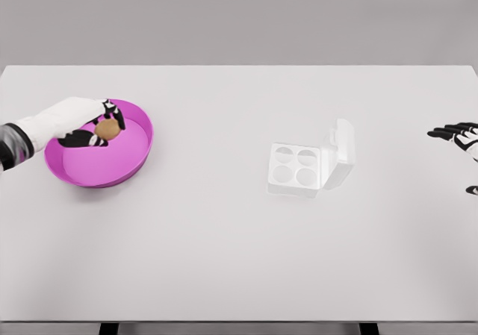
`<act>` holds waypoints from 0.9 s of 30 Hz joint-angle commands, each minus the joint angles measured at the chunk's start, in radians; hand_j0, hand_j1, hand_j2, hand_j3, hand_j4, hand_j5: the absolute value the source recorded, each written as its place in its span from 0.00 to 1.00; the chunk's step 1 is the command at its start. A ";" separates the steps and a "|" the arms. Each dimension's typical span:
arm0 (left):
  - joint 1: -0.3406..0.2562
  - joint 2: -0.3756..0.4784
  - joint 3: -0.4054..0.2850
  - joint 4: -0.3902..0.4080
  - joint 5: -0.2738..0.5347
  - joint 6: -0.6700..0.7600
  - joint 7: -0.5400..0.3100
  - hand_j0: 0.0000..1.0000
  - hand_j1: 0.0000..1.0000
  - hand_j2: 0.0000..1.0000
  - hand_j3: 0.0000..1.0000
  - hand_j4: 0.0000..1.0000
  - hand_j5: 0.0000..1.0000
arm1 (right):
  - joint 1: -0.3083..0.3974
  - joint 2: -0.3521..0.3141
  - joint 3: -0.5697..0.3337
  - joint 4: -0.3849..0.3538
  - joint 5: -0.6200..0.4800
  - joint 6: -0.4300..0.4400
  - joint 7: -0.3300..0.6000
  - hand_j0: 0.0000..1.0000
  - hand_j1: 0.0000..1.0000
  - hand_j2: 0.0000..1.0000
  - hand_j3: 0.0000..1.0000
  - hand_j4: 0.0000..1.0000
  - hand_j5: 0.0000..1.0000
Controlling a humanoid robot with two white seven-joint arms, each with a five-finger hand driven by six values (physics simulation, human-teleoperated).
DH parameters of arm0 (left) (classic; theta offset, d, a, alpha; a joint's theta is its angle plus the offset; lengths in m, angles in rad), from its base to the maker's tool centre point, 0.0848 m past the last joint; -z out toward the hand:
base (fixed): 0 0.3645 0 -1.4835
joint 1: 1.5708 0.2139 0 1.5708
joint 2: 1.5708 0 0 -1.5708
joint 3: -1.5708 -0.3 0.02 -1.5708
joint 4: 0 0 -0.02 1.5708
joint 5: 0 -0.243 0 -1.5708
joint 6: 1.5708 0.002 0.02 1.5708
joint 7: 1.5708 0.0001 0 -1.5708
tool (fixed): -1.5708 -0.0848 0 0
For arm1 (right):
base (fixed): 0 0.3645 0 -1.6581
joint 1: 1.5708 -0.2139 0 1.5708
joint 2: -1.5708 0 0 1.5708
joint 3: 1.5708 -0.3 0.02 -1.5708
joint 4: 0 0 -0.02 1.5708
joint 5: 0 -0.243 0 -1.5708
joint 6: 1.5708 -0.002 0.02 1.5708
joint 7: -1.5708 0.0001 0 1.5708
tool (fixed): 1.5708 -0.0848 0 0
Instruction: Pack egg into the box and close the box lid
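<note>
Our left hand (88, 126) closes its fingers (113, 113) around the small brown egg (107, 129) in the round magenta plastic bowl (133, 160); a loose pinch could drop it before the open white four-cup box (296, 168). Our right hand (461, 135) rests open.

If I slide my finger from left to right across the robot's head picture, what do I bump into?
Left hand holding a small brown egg over the round pink bowl → open white four-cup egg box with raised lid → right hand, fingers spread.
</note>
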 commanded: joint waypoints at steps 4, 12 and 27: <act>-0.002 -0.011 -0.006 -0.041 0.011 0.000 0.000 0.40 0.40 0.40 0.40 0.40 0.40 | 0.000 -0.002 -0.002 -0.006 -0.008 0.003 -0.001 1.00 1.00 1.00 1.00 1.00 1.00; -0.003 -0.071 -0.013 -0.078 0.011 0.000 0.000 0.39 0.39 0.39 0.39 0.39 0.39 | 0.002 -0.002 -0.006 -0.001 -0.012 0.003 -0.001 1.00 1.00 1.00 1.00 1.00 1.00; -0.012 -0.186 -0.038 -0.087 0.017 -0.002 0.000 0.39 0.39 0.39 0.39 0.39 0.39 | 0.005 0.002 -0.006 -0.002 -0.018 0.003 -0.001 1.00 1.00 1.00 1.00 1.00 1.00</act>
